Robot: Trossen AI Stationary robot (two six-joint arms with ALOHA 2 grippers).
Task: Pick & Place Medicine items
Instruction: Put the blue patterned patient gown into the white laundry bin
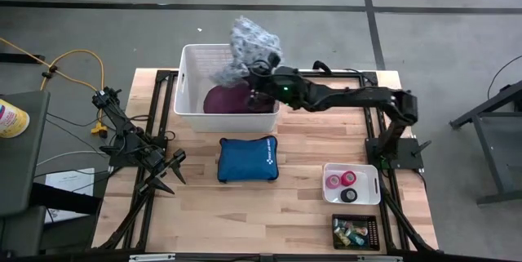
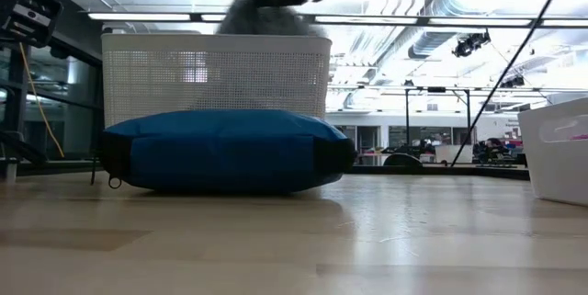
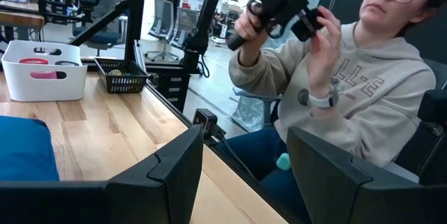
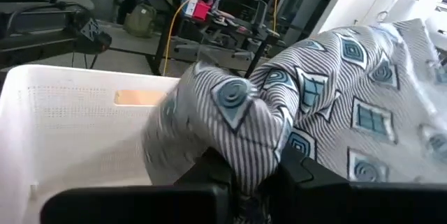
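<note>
Nearest my edge of the bench (image 1: 245, 205), at five o'clock, I see the dark mesh tray (image 1: 356, 233) of small medicine items (image 1: 349, 231). Just behind it sits the small white bin (image 1: 352, 183) with the pink roll (image 1: 333, 181) and black roll (image 1: 349, 195). The left gripper (image 1: 168, 174) waits at eight o'clock, jaws spread, holding nothing. The blue pouch (image 1: 248, 160) lies at centre. Beyond it, at twelve, the right gripper (image 1: 254, 73) hangs over the white basket (image 1: 189, 91), jaws pinching the grey patterned cloth (image 1: 249, 46); a purple bundle (image 1: 228, 99) lies inside.
</note>
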